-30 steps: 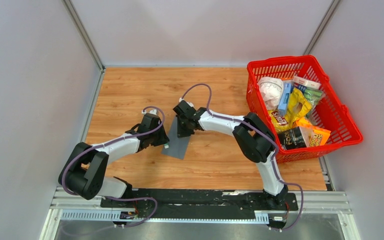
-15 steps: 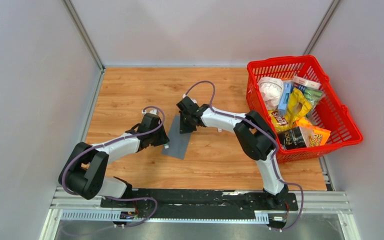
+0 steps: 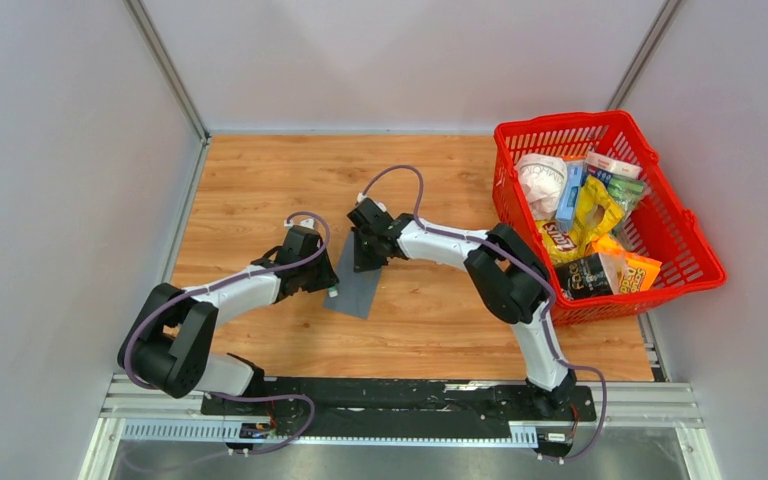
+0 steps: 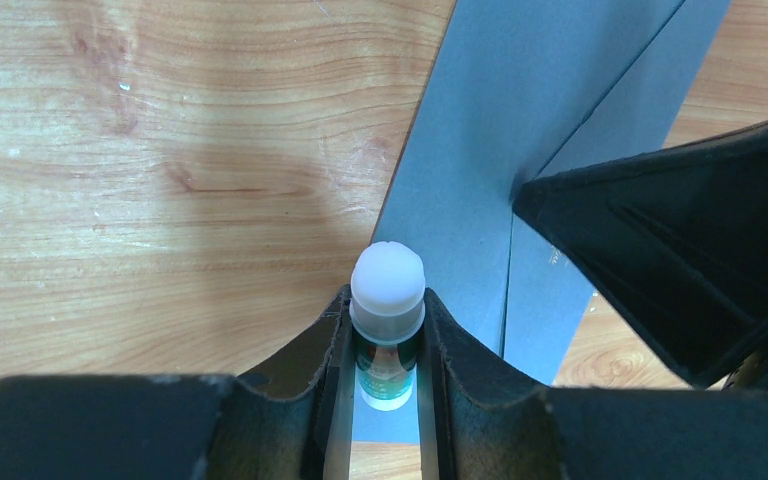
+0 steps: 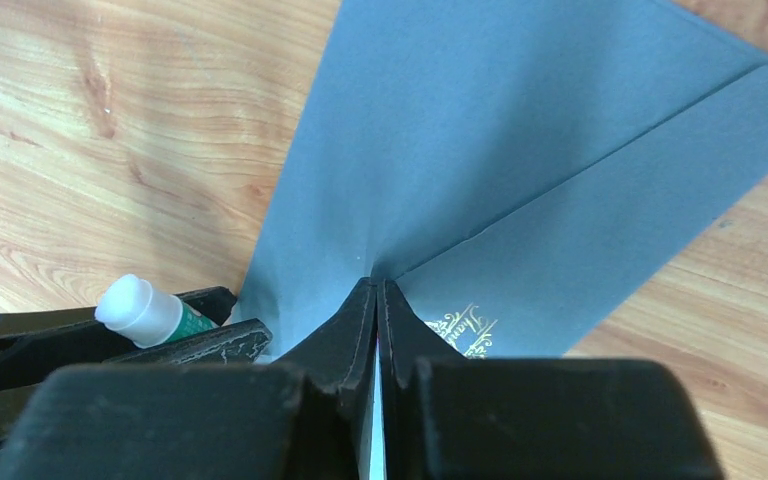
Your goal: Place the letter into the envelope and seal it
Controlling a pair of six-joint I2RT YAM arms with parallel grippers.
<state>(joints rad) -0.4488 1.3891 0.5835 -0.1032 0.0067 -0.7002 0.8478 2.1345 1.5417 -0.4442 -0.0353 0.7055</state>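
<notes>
The dark grey envelope (image 3: 353, 290) lies flat on the wood between the two arms, its pointed flap (image 5: 580, 200) folded over the body and carrying a small gold print. My right gripper (image 5: 376, 282) is shut, its tips resting right at the flap's point; I cannot tell whether any paper is pinched between them. My left gripper (image 4: 388, 305) is shut on a glue stick (image 4: 388, 285) with a white cap and green label, held low at the envelope's left edge (image 4: 460, 120). No letter shows in any view.
A red plastic basket (image 3: 560, 125) full of snack bags and packets stands at the right side of the table. Grey walls close in the left, back and right of the wooden top (image 3: 260, 180).
The right gripper slid a little away along the envelope and has come back. The left arm and the glue stick have stayed still.
</notes>
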